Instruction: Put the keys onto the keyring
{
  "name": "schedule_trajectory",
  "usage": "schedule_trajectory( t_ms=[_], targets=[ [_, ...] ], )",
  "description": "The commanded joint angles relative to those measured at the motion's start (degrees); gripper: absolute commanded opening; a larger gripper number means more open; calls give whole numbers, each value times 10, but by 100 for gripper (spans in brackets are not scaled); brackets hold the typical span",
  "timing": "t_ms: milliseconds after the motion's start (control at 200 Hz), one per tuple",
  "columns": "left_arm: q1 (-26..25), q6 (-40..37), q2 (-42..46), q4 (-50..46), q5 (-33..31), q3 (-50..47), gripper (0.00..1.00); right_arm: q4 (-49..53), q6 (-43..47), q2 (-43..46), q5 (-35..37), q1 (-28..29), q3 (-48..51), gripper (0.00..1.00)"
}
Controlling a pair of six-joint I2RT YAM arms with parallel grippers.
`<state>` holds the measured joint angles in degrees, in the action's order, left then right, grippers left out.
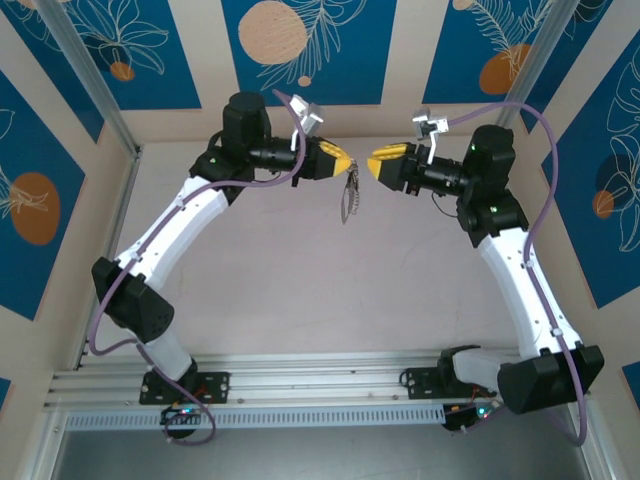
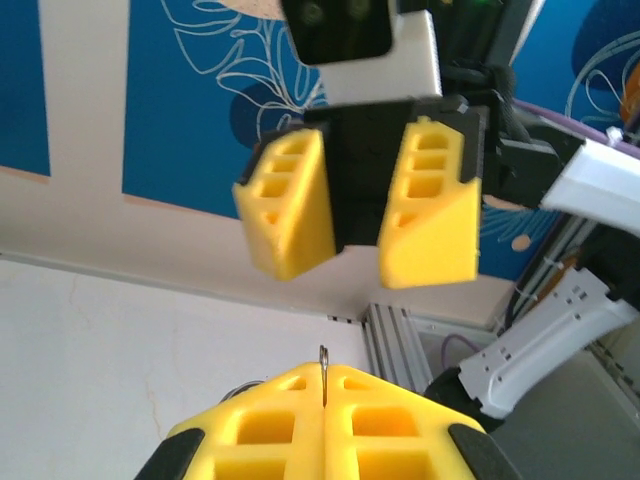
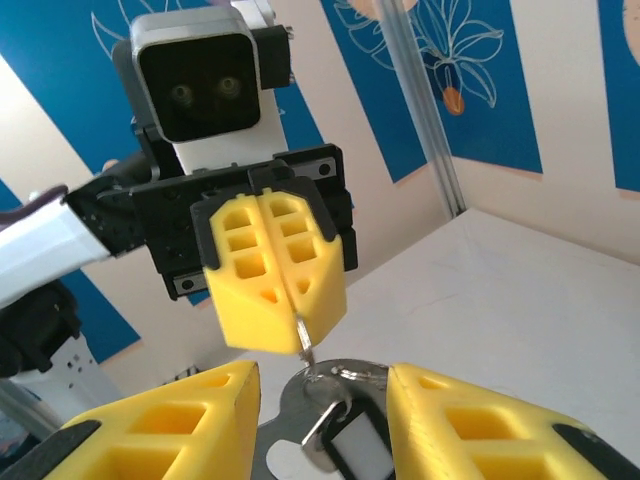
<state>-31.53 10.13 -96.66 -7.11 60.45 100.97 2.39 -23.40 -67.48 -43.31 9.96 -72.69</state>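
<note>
Yellow-fingered left gripper (image 1: 347, 165) clenched the keyring (image 1: 348, 198), which hung below it (likely steadied for threading); right gripper (image 1: 377, 166) released, jaws flanking the loop.

a pale table (image 1: 300, 290) carries an aluminium rail (image 1: 320, 378) along its near edge.

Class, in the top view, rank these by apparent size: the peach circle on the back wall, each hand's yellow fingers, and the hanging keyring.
1. the peach circle
2. yellow fingers of the left hand and right hand: alike, so unranked
3. the keyring, a thin dangling strip
</note>
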Motion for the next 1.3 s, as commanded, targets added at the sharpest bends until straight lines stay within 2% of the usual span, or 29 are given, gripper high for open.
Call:
schedule_trajectory(
  t_ms=[0,130,300,585,775,830,890,1020,1115,1295],
  targets=[
    [-4,71,37,120,-30,-21,0,-63,-43,34,40,0,49,39],
    [-11,108,48,168,-53,-47,0,-112,-59,58,68,7,106,45],
    [-19,129,57,198,-74,-69,0,-123,-45,72,91,33,134,54],
    [-27,137,63,207,-74,-74,0,-108,-12,61,118,70,112,56],
    [-29,137,63,206,-67,-74,0,-107,-8,41,120,77,90,53],
    [-30,137,63,207,-67,-75,0,-104,-5,36,120,82,83,51],
    [-30,139,63,210,-70,-77,0,-99,0,32,120,88,75,42],
    [-31,144,63,218,-75,-80,0,-80,17,26,121,105,62,15],
    [-31,149,66,227,-81,-85,0,-69,27,28,123,114,60,0],
    [-31,161,72,250,-100,-99,0,-55,38,32,133,131,60,0]
  ],
)
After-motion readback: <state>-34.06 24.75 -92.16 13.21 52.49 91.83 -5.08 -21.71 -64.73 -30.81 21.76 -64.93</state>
